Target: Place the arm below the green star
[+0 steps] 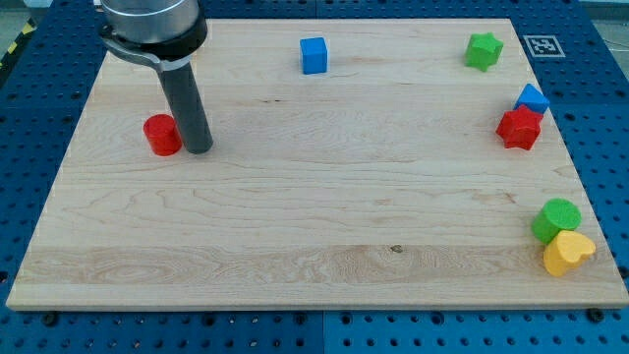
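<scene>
While my tip (199, 149) sits touching the red cylinder (162, 135) at view's left | no claw fitted, nothing held | green star (483, 50) at top right, well apart | risk: red star (519, 128) and blue block (532, 98) below it could be knocked on approach.

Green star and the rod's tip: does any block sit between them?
Mostly bare board in the camera view; only the blue cube sits near the line from my tip to the green star.

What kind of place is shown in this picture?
Probably a robotics lab bench: a pale wooden board on a blue perforated table, a printed marker tag, and my tip beside a red cylinder block.
</scene>
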Robot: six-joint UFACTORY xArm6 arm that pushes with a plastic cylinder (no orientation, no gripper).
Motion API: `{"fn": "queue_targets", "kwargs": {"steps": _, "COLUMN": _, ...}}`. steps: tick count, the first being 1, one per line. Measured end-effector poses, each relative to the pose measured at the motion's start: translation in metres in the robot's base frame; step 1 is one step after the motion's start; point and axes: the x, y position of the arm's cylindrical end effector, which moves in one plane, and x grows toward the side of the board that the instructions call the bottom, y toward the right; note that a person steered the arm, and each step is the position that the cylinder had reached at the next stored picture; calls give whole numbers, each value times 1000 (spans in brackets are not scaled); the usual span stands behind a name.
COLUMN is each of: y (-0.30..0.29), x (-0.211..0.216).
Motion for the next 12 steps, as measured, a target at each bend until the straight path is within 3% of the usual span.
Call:
{"fn": "queue_targets", "kwargs": {"steps": 2, "y": 45, "x": -21}}
{"fn": "queue_targets", "kwargs": {"steps": 3, "y": 117, "x": -49}}
{"fn": "queue_targets", "kwargs": {"steps": 6, "y": 167, "x": -38}}
{"fn": "queue_targets", "kwargs": {"steps": 10, "y": 349, "x": -126}}
{"fn": "queue_targets", "kwargs": {"steps": 11, "y": 410, "x": -121}}
{"fn": "queue_targets", "kwargs": {"steps": 12, "y": 437, "x": -84}}
